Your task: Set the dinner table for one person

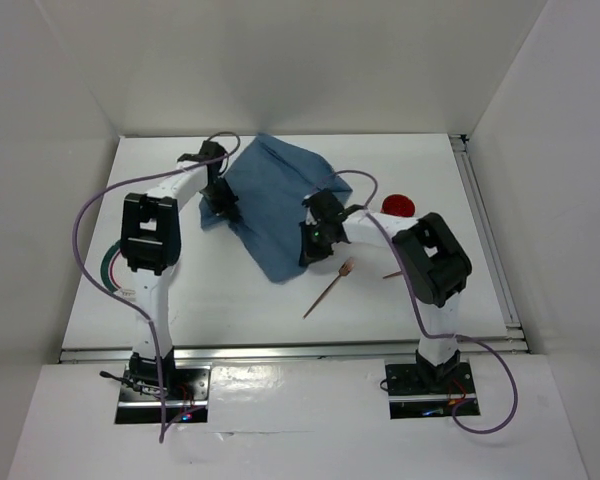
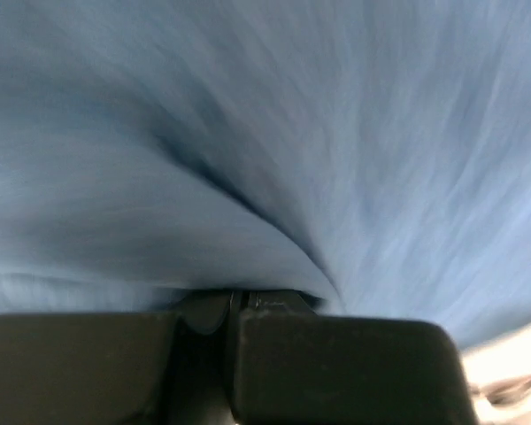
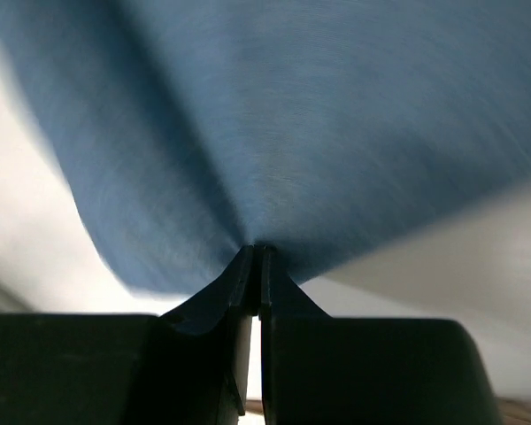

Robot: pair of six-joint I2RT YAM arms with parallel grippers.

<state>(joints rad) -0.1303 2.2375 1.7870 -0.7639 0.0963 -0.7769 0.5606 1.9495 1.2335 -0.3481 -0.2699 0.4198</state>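
Note:
A blue cloth mat [image 1: 275, 205] lies rumpled and skewed on the white dinner table [image 1: 180, 290], partly lifted. My left gripper [image 1: 220, 203] is shut on the mat's left edge; in the left wrist view the blue cloth [image 2: 274, 133] fills the frame above the closed fingers [image 2: 336, 354]. My right gripper [image 1: 315, 245] is shut on the mat's right edge; in the right wrist view the cloth [image 3: 292, 115] fans out from the pinched fingertips [image 3: 243, 266]. A copper fork [image 1: 330, 286] lies on the table just right of the mat's near corner.
A red round object [image 1: 398, 206] sits on the table behind the right arm. A thin brown utensil end [image 1: 392, 273] shows beside the right arm. Aluminium rails [image 1: 490, 240] run along the table's right and near edges. White walls enclose the table.

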